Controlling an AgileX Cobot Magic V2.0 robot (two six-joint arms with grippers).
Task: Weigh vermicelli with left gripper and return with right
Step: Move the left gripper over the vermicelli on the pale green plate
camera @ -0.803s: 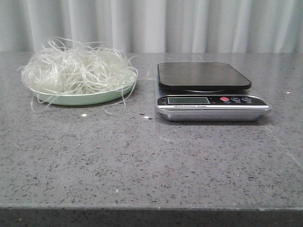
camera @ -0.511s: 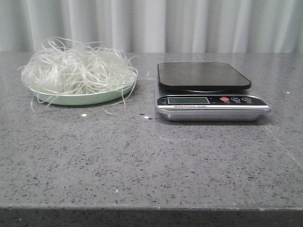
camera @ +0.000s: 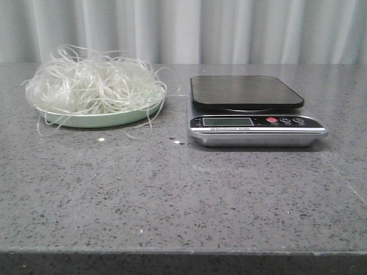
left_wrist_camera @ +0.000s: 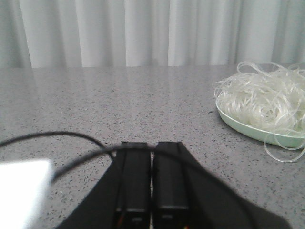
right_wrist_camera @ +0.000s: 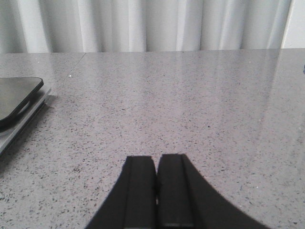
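Fluffy whitish translucent vermicelli [camera: 94, 86] is heaped on pale green round plate [camera: 123, 117], beside black-topped silver scale [camera: 249, 109] | left gripper [left_wrist_camera: 151, 157] and right gripper [right_wrist_camera: 157, 169] are pressed together, empty | risk: loose overhanging strands may be shed or snagged when lifted.

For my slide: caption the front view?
Vermicelli heaped on a green plate beside an empty kitchen scale.
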